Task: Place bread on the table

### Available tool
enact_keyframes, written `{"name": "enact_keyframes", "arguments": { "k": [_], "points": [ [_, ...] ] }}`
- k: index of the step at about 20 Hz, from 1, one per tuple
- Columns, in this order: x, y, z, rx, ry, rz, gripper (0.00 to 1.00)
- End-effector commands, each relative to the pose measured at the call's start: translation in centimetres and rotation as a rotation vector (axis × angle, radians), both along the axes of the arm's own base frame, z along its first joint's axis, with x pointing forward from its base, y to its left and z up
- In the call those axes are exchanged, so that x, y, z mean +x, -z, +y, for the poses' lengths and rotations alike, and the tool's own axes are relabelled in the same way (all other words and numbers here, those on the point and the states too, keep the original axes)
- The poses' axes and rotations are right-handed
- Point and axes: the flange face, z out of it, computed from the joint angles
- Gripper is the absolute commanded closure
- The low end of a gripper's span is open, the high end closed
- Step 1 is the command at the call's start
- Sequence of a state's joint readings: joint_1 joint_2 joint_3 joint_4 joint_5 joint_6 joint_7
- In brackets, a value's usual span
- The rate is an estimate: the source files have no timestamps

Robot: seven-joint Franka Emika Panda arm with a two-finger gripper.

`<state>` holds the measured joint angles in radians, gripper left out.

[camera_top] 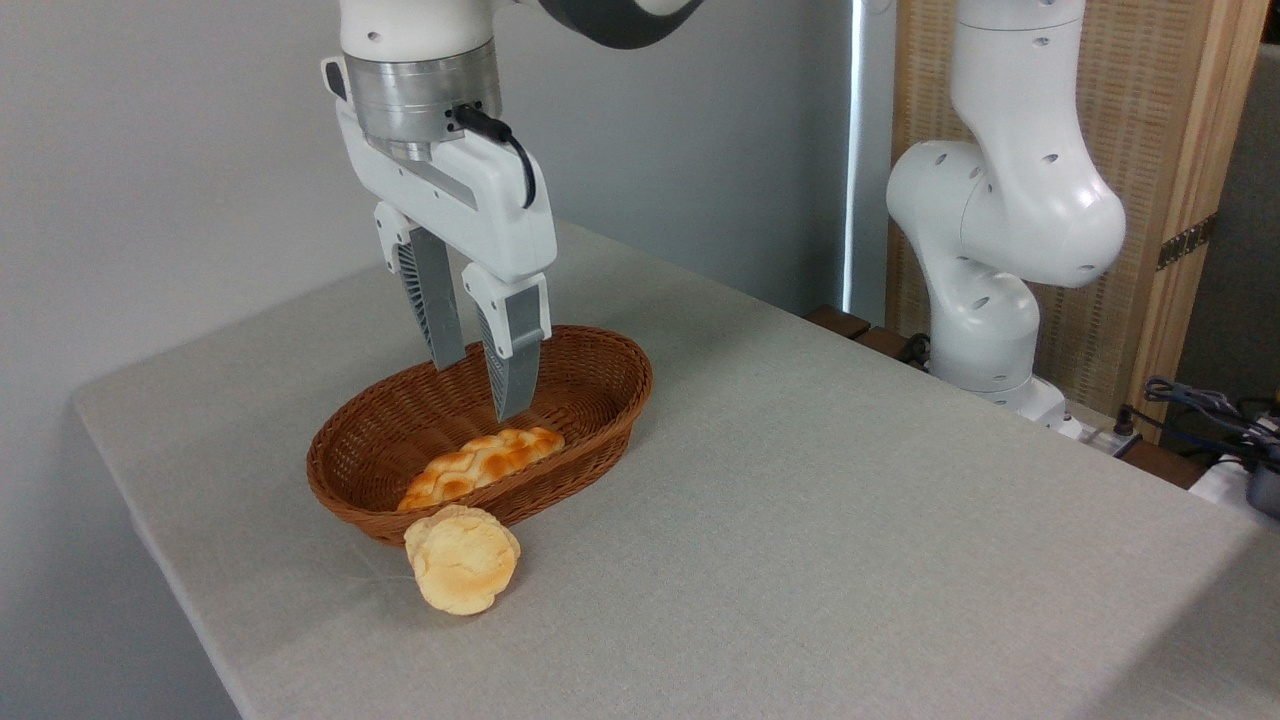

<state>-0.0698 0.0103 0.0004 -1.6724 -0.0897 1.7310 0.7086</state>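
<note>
The bread [461,559], a small pale-golden round bun with lobed edges, lies on the grey table [800,520], touching the front of the brown wicker basket [600,400]. My gripper [478,388] hangs above the basket, well above and behind the bun. It is open, with a wide gap and nothing between its fingers.
A braided orange-brown loaf [485,462] lies inside the basket, just below the fingertips. The arm's white base [985,300] stands at the table's far right edge. Cables [1210,410] lie beyond it. The table's left corner [90,400] is near the basket.
</note>
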Motion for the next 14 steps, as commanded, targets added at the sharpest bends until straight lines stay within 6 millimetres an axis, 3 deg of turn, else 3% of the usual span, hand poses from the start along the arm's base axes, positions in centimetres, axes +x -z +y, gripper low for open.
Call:
{"name": "enact_keyframes", "arguments": {
  "k": [1,14],
  "points": [
    [-0.28,-0.62,1.04,0.035,-0.009,0.016,0.0],
    [-0.66,-1.02,1.83,0.035,-0.008,0.015,0.0]
  ]
}}
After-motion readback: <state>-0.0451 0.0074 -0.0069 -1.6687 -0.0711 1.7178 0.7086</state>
